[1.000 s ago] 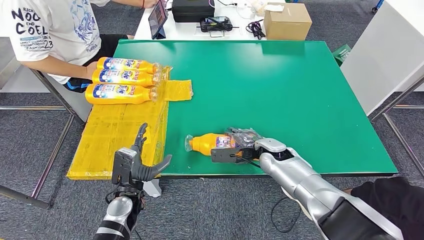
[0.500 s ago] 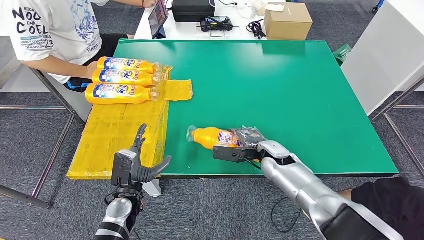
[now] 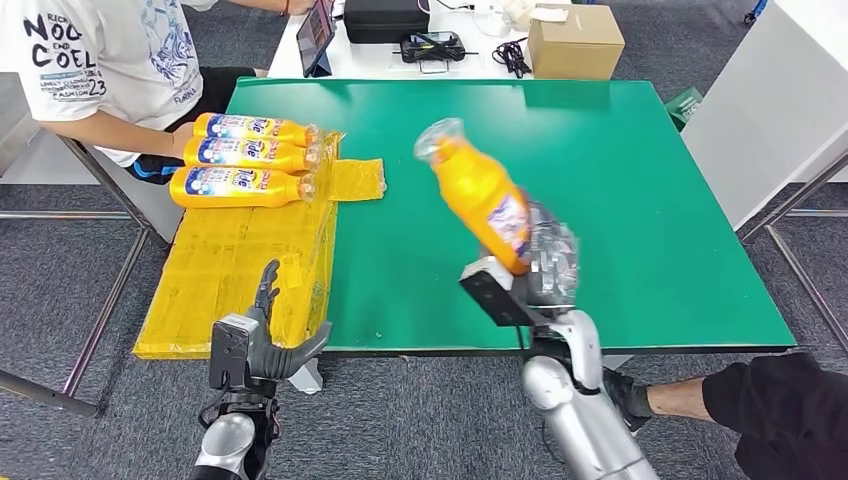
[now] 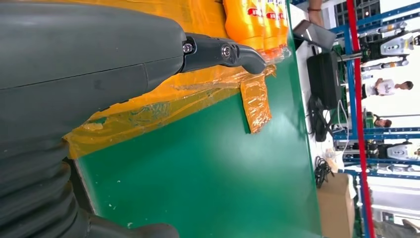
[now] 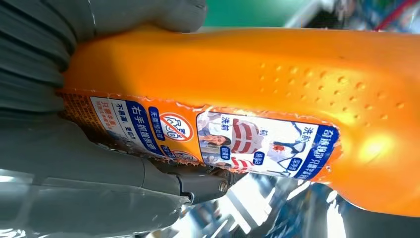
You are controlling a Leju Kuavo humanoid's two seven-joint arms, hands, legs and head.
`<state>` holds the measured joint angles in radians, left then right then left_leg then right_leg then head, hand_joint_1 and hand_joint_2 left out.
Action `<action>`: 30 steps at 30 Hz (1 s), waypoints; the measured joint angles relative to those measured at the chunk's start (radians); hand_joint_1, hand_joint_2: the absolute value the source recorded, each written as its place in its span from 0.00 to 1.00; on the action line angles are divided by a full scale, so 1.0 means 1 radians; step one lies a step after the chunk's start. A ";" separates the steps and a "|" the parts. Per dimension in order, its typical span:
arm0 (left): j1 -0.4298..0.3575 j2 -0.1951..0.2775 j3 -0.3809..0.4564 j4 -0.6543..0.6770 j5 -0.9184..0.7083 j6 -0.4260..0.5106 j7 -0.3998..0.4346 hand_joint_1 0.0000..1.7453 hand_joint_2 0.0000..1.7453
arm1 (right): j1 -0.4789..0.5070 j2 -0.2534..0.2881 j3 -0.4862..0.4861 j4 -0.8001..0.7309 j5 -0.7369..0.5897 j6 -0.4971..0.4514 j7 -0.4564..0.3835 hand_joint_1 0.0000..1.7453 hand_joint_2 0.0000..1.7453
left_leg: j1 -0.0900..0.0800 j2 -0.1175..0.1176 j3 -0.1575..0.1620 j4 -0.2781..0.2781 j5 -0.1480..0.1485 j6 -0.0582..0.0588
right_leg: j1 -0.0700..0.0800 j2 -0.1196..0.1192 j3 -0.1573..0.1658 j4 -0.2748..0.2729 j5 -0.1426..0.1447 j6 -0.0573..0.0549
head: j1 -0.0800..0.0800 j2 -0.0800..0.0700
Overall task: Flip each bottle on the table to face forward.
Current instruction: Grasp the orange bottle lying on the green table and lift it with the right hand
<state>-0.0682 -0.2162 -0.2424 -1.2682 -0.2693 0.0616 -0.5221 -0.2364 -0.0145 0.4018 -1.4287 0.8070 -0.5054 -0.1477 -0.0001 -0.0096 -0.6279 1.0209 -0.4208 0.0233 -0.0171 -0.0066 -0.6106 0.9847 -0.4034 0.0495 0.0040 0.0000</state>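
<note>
While 3 orange plastic detergent bottles (image 3: 245,157) lie on the yellow plastic sheet (image 3: 235,262), the right hand (image 3: 540,268) grips a 4th bottle (image 3: 482,196).
The left hand (image 3: 262,337) hovers empty, fingers spread, off the green table's (image 3: 640,190) near edge; the gripped bottle tilts above the table, cap up.

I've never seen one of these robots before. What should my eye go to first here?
First, the orange bottle that the robot's right hand holds tilted in the air above the green table, cap end pointing up and away. Next, three matching bottles lying side by side on yellow plastic sheeting at the table's far left, beside a seated person. The left hand hovers open at the near edge.
</note>
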 joint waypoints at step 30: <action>-0.007 0.047 -0.102 -0.020 0.548 -0.571 0.079 0.00 1.00 | 0.189 0.207 -0.103 0.086 -0.227 0.176 -0.347 1.00 1.00 | 0.000 0.001 0.000 0.000 0.000 0.000 | 0.000 0.000 0.000 0.000 0.000 0.000 | 0.000 0.000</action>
<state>-0.0754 -0.1687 -0.3448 -1.2881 0.2789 -0.5098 -0.4429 -0.0476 0.1920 0.2985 -1.3429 0.5798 -0.3295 -0.4947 -0.0001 -0.0089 -0.6276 1.0208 -0.4208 0.0233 -0.0171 -0.0062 -0.6109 0.9848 -0.4032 0.0495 0.0041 0.0000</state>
